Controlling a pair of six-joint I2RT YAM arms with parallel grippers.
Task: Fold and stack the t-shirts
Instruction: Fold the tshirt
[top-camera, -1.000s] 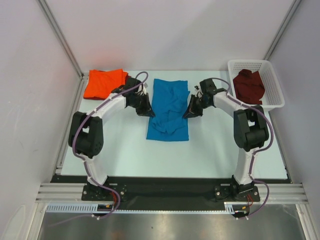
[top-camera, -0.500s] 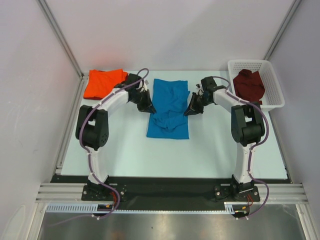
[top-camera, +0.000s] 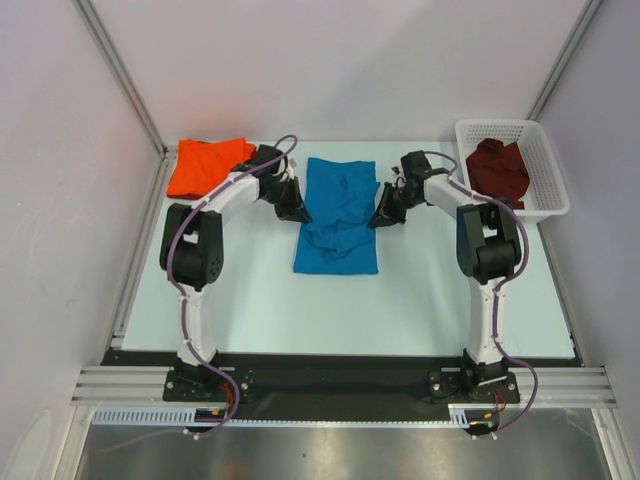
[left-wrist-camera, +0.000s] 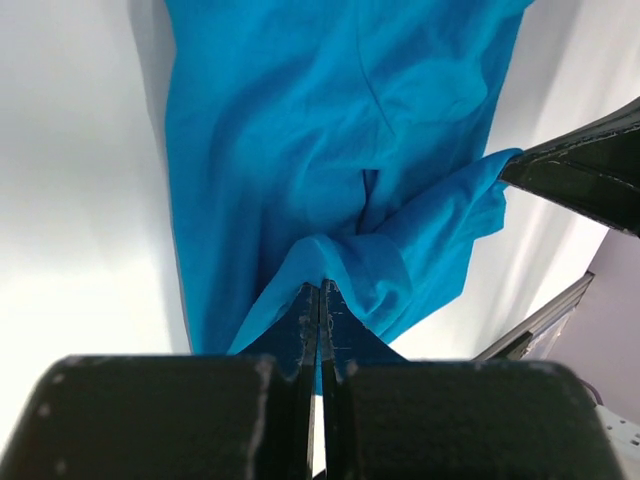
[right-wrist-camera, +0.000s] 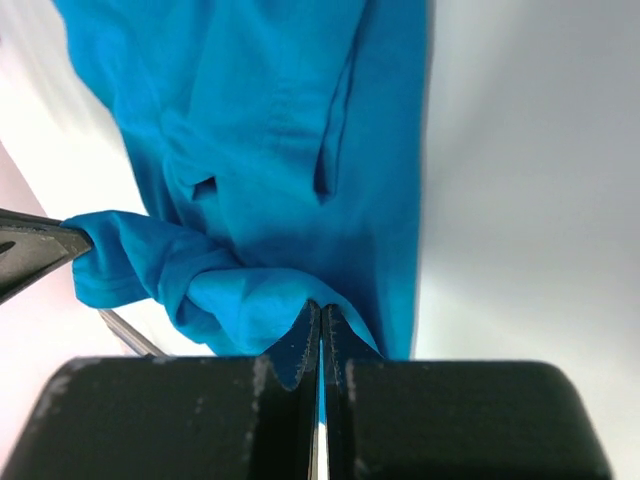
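Two pinches on blue t-shirt (top-camera: 340, 198), left gripper (top-camera: 300, 215), right gripper (top-camera: 376, 222) each clamping an edge

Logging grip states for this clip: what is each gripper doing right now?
The left gripper is shut on the blue t-shirt, pinching one side edge.
The right gripper is shut on the blue t-shirt's opposite edge.

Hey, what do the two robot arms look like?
The left arm and right arm match: white links, chunky black joint housings, black wrists ending in flat black jaws. A purplish cable runs along each, looping near the wrist.
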